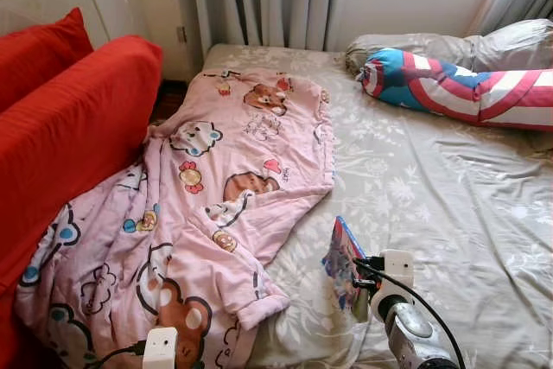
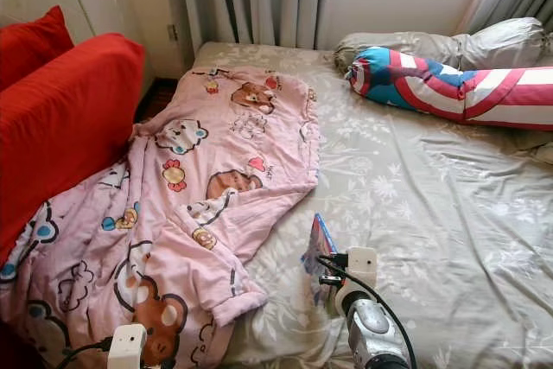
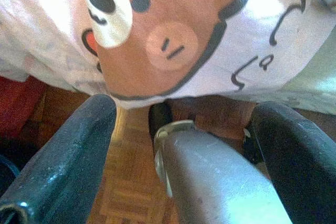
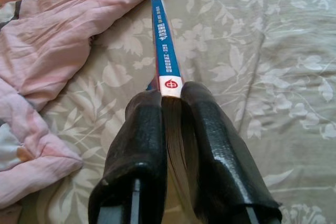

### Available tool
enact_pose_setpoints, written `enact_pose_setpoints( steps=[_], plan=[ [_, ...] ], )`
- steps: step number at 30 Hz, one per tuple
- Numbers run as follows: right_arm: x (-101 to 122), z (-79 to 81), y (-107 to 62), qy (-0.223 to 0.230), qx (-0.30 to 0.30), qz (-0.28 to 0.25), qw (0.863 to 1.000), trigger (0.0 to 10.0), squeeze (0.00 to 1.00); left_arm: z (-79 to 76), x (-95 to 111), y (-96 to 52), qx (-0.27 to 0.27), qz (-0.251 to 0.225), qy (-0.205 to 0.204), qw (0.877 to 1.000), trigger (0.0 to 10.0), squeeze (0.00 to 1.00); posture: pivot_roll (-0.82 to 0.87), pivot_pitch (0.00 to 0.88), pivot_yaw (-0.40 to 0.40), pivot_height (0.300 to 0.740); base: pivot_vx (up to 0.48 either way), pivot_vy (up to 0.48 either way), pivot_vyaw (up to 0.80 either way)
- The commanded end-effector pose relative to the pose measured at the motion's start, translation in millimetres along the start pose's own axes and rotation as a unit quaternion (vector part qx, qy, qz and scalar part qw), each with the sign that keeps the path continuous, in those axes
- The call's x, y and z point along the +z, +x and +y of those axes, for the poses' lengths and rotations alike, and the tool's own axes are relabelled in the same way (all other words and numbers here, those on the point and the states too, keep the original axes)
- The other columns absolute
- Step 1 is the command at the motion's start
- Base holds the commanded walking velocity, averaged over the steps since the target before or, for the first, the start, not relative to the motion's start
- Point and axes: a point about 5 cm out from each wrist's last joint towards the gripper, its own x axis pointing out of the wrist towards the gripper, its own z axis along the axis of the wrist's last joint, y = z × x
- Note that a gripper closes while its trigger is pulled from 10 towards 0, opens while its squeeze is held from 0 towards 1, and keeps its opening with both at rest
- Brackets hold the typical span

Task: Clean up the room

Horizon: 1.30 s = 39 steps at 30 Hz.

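1. A thin book [image 1: 343, 258] with a blue spine is held edge-up above the floral bedsheet [image 1: 449, 205], just beside the hem of the pink cartoon-print blanket [image 1: 216, 205].
2. The right gripper [image 4: 170, 109] is seen clamped on the book at its spine end; both black fingers are pressed flat against the covers, with no gap visible.
3. The left gripper [image 3: 181, 129] is held low at the bed's edge, fingers spread wide, nothing between them.
4. Handling, judged: the book is taken to be light, fairly stiff along the spine, floppy at the free pages, glossy and possibly slippery. A grip near the spine is judged soundest.
5. The blanket is judged soft and limp; it would be best gathered at a hem or corner.
6. In the right wrist view the spine lettering and page edges are shown; from the head views the cover and blue spine are visible.
7. In the left wrist view parquet floor [image 3: 131, 192] under the overhanging blanket is shown.
8. A striped bolster [image 1: 458, 84] lies by the grey pillows [image 1: 484, 45]; red cushions [image 1: 69, 127] are stacked at the left.
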Motion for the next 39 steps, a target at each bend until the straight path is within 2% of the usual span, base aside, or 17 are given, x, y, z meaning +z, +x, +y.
enact_pose_setpoints(
  steps=[1,9,12,31,35,39],
  plan=[
    [7.1,-4.8,0.9,0.0,-0.009,-0.015,1.0,10.0,0.0,-3.2,-6.4,-0.7,-0.005,0.011,-0.003,1.0,10.0,0.0,-0.07,0.063,-0.053,0.74,0.0,-0.311,0.0],
    [6.4,-5.5,1.1,0.021,-0.016,-0.013,1.0,10.0,0.0,-3.2,-6.2,-0.7,-0.006,0.011,-0.002,1.0,10.0,0.0,-0.07,0.065,-0.052,0.74,0.0,-0.317,-0.1],
    [7.2,-7.3,0.8,0.021,-0.022,-0.017,0.999,10.0,0.0,-3.1,-6.2,-0.8,-0.007,0.011,0.0,1.0,10.0,0.0,-0.07,0.066,-0.052,0.74,0.0,-0.321,-0.71],
    [10.6,-8.2,1.7,0.028,-0.03,-0.023,0.999,10.0,0.0,-3.0,-5.8,-0.7,-0.009,0.01,0.0,1.0,10.0,0.0,-0.07,0.068,-0.05,0.74,0.0,-0.319,0.0],
    [11.0,-7.8,2.0,0.026,-0.027,-0.022,0.999,10.0,0.0,-3.1,-5.7,-0.7,-0.009,0.009,-0.001,1.0,10.0,0.0,-0.07,0.068,-0.05,0.74,0.0,-0.316,-0.74],
    [11.5,-8.0,1.9,0.027,-0.029,-0.026,0.999,10.0,0.0,-3.3,-5.9,-0.8,-0.01,0.009,-0.001,1.0,10.0,0.0,-0.07,0.069,-0.051,0.74,0.0,-0.32,0.0]
  ],
)
